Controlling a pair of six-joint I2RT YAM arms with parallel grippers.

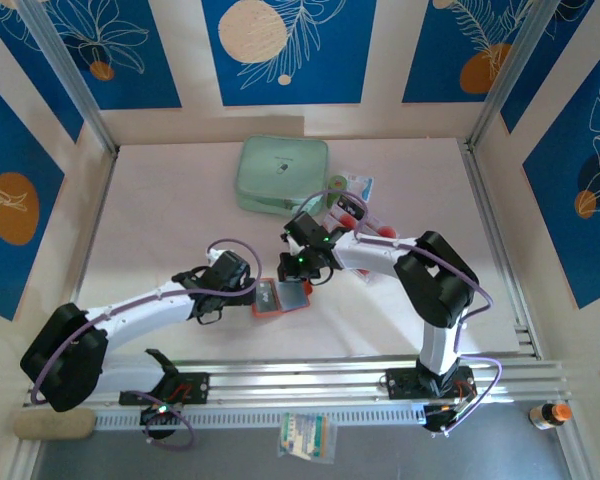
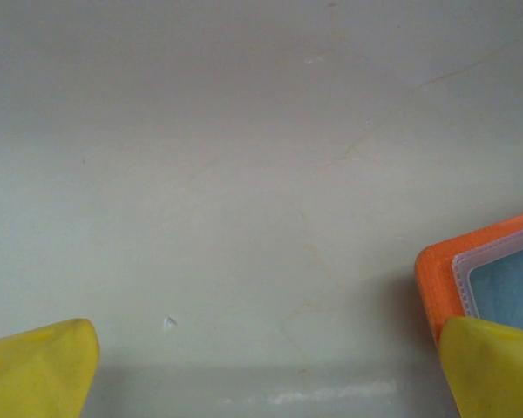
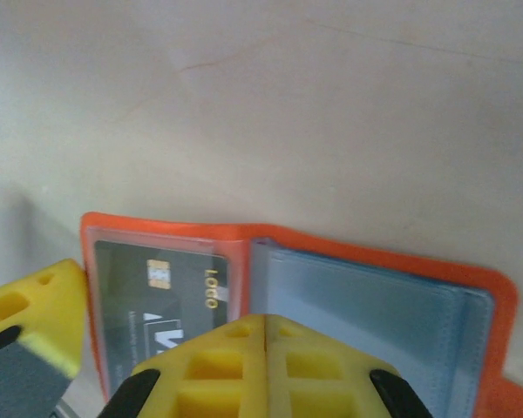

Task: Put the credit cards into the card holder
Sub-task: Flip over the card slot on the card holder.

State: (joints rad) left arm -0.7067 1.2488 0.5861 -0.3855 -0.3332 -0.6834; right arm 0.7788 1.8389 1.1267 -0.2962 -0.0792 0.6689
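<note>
Reaching in from the left, the left gripper (image 1: 246, 288) is standing wide open, one yellow finger (image 2: 492, 366) over a corner of the open card holder (image 1: 281, 297) mid-table. The right gripper (image 3: 266, 348) is hovering over the holder, its fingers pressed together with nothing visible between them. A credit card is lying in a sleeve of the holder, with a mint-green case (image 1: 280, 172) farther back on the pale table (image 1: 160, 220).

The left arm (image 1: 130, 310) and right arm (image 1: 370, 255) share white tubular links between bulky matte-black joint housings. A thin purple-grey cable (image 1: 230, 243) loops along each. Tiny green indicator lights (image 1: 300, 262) glow on the wrist and base blocks. The left gripper (image 2: 266, 348) has smooth bright-yellow plastic fingers (image 2: 35, 370). The right gripper (image 3: 266, 348) has yellow fingertips (image 3: 218, 374) moulded with square recesses.
</note>
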